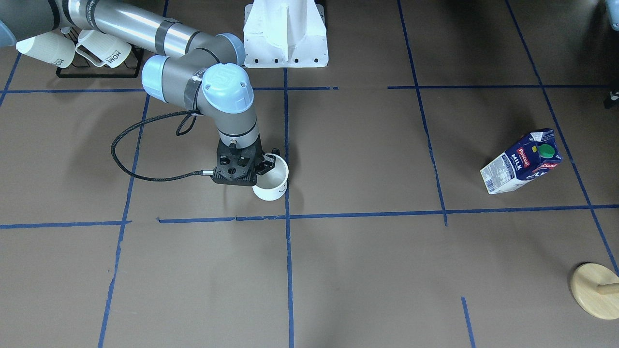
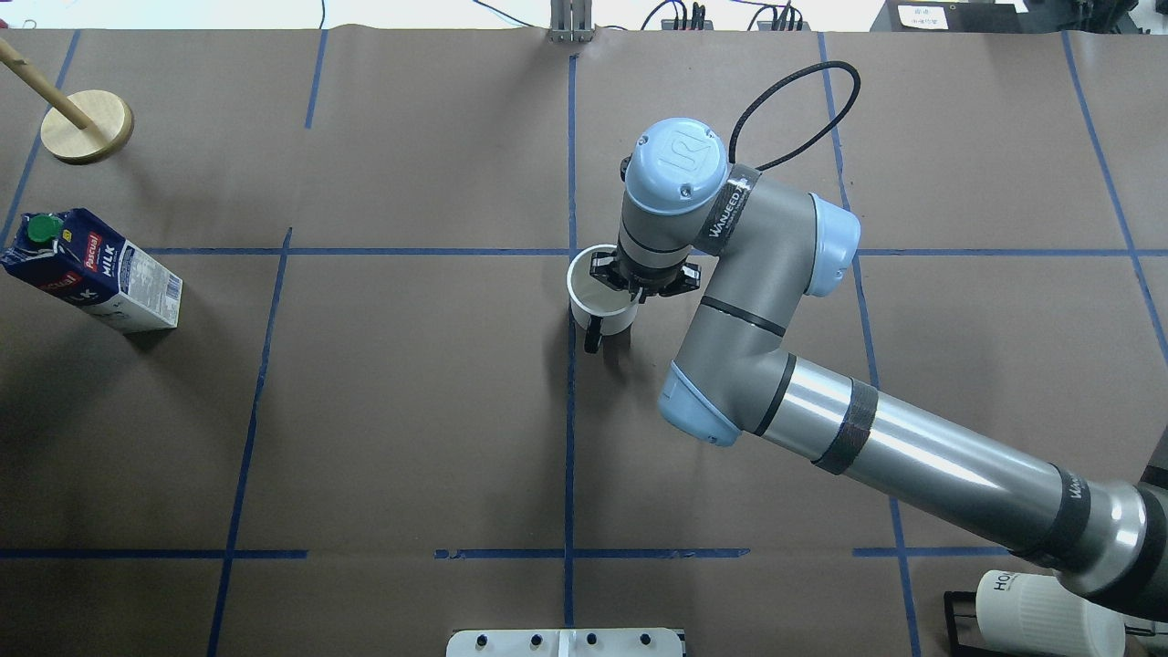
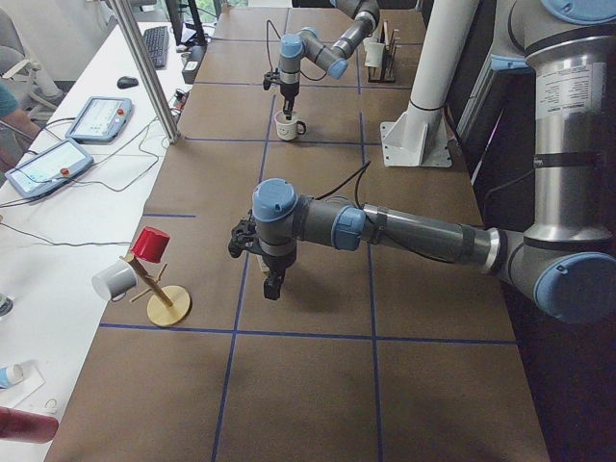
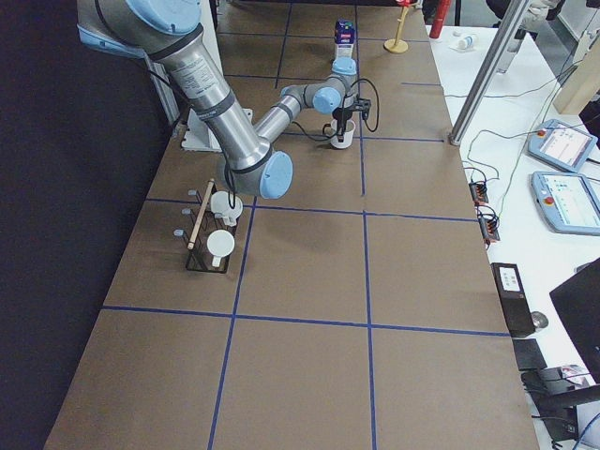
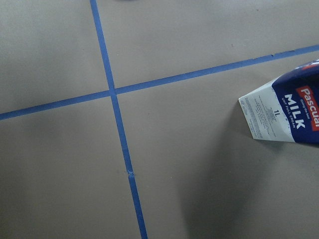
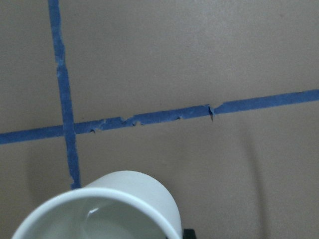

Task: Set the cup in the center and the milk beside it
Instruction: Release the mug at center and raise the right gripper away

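**Cup held at the tape crossing, milk far off to the left**

The right gripper (image 1: 268, 160) points straight down. Its fingers sit astride the rim of the cup (image 1: 271, 186), one inside and one outside, clenched on the wall as far as the front and overhead views show. The white cup is upright, just beside the tape crossing (image 1: 287, 217), on the robot's side of it and slightly to the robot's right. Its small black handle points toward the robot, and a small smile drawing shows on its side.

The milk (image 1: 520, 164) stands upright, well apart from the tape crossing, far out to the robot's left. The navy carton has a green cap and reads "Pascual" on red, with "MILK" in white. The left wrist view adds "1L" and small print that seems to read "UHT FULL CREAM".

The left gripper (image 3: 273, 287) hangs above the paper near the carton, also well left of the tape crossing. It shows only from the side, so I cannot tell whether it is released or clenched.

Far to the right of the tape crossing, two ribbed mugs (image 1: 113, 55) marked "HOME" lie on a black rack (image 1: 96, 73). A dark band (image 2: 730, 214) on the right arm reads "WANJEED". A wooden stand (image 1: 594, 290) sits beyond the milk.
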Available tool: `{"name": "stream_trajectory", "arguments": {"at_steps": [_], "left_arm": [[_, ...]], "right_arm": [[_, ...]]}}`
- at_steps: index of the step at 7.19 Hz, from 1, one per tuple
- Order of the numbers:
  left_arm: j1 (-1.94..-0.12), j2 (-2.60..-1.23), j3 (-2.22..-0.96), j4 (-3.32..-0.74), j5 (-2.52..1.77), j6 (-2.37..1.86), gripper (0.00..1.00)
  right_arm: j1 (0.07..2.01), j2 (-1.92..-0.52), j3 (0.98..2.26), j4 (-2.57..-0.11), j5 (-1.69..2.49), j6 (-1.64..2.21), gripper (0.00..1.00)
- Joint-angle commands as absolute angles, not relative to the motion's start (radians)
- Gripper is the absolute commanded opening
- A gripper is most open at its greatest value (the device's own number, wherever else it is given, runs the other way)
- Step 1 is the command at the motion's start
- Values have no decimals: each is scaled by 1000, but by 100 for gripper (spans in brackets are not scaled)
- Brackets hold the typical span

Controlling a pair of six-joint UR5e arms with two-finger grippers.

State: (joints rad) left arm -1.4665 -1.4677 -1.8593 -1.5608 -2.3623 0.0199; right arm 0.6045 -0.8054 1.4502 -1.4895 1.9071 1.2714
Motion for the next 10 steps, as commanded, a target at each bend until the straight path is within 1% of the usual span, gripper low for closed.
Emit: {"name": "stream_trajectory", "arguments": {"at_steps": [1, 2, 3, 4, 6, 7, 9, 10], "left_arm": [[-1468, -1468, -1861, -1560, -2362, 20, 100], [-1468, -1468, -1861, -1560, -2361, 21, 100], [-1468, -1470, -1885, -1559, -2358, 21, 100], [-1468, -1485, -1899, -1562, -2350, 15, 100], [-1468, -1534, -1872, -1591, -2350, 9, 100], [-1467, -1576, -1829, -1582, -2359, 8, 100], [-1468, -1578, -1836, -1583, -2359, 8, 100], [-1467, -1585, -1853, -1594, -2362, 6, 100]], "right_arm": [[595, -805, 1459, -1488, 1904, 1273, 96], [603, -807, 1503, -1499, 1911, 1272, 99], [641, -807, 1563, -1505, 1919, 1263, 99], [714, -816, 1638, -1610, 1987, 1206, 99], [877, -860, 1699, -1779, 2055, 888, 99], [973, -926, 1709, -1790, 2125, 717, 99], [1194, -1116, 1732, -1787, 2266, 339, 99], [1260, -1215, 1761, -1784, 2298, 193, 99]]}}
